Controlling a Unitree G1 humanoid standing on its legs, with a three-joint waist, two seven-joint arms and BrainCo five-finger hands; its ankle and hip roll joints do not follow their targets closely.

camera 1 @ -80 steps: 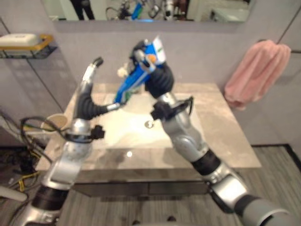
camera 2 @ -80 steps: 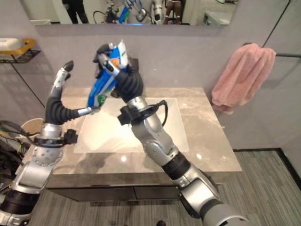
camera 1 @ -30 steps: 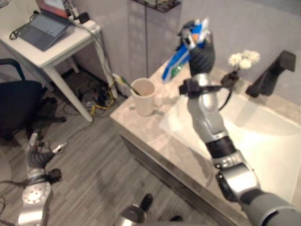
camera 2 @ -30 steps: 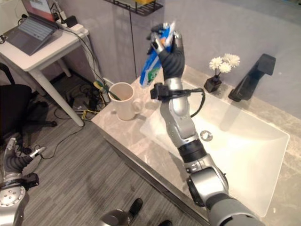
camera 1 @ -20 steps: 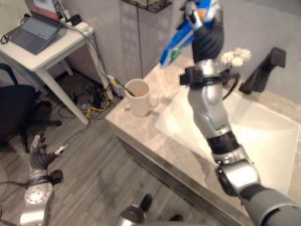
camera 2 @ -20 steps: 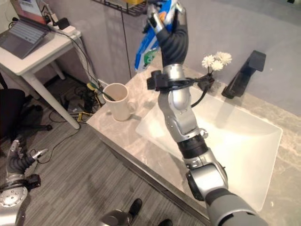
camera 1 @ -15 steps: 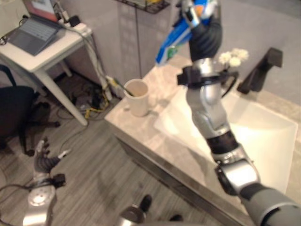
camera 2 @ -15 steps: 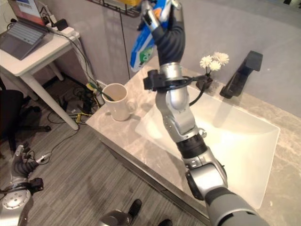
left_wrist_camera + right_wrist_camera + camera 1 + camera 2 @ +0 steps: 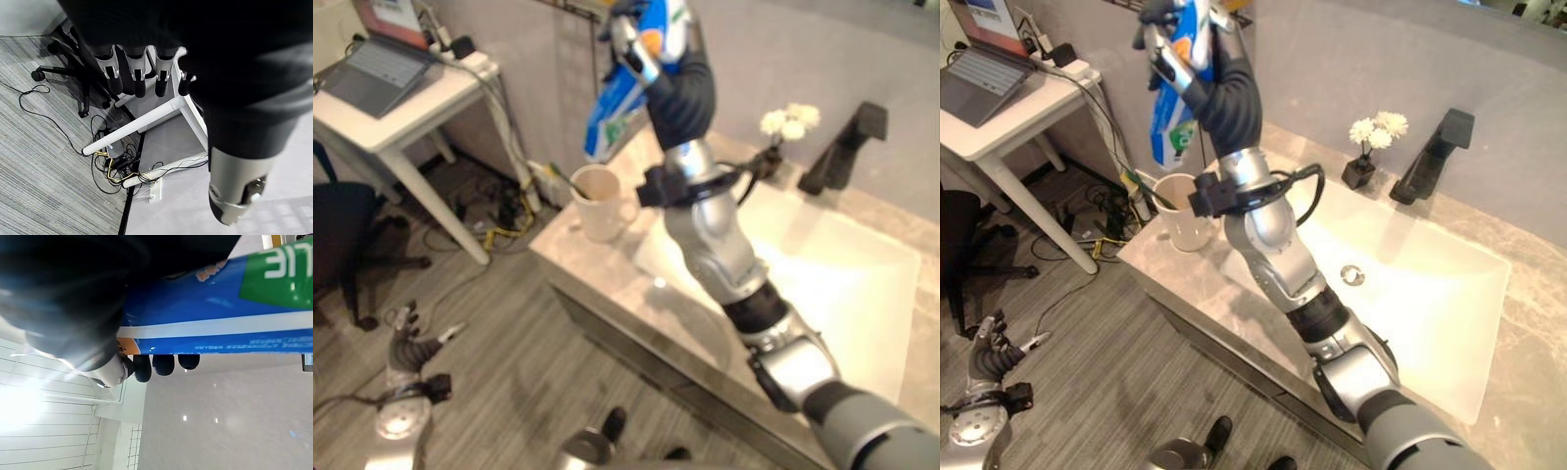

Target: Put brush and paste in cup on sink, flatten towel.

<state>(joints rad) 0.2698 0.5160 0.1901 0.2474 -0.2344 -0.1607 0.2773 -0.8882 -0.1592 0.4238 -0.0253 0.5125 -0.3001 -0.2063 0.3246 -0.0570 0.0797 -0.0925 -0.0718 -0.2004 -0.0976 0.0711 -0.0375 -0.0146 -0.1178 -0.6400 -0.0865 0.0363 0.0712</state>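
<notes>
Paste step in hand: right hand (image 9: 1197,54) raised high above the left end of the bench (image 9: 1234,323), fingers (image 9: 164,363) curled tight round a blue, white and green tube of paste (image 9: 1175,93), tube hanging tilted with its lower end over and a little short of the cream cup (image 9: 1179,211); cup upright near the bench's left corner, handle toward the sink (image 9: 1400,294), a thin stick-like thing already leaning inside it, taken to be the brush (image 9: 570,181) though too small to be sure; left hand (image 9: 989,354) hanging low by the floor (image 9: 1087,392), well clear of the bench, fingers (image 9: 132,76) loosely straight and holding nothing; beyond the sink, a small vase of white flowers (image 9: 1371,137) just beside a black tap (image 9: 1430,147); to the left of the bench, a white side table (image 9: 406,103) with a laptop (image 9: 372,64) on it. Judged about midway: paste not yet in the cup. Next move calls for bringing the tube's lower end squarely over the cup mouth, lowering it inside beside the leaning stick without knocking the cup toward the bench edge, then easing the fingers open only once the tube is well inside; towel flattening left for afterwards.
</notes>
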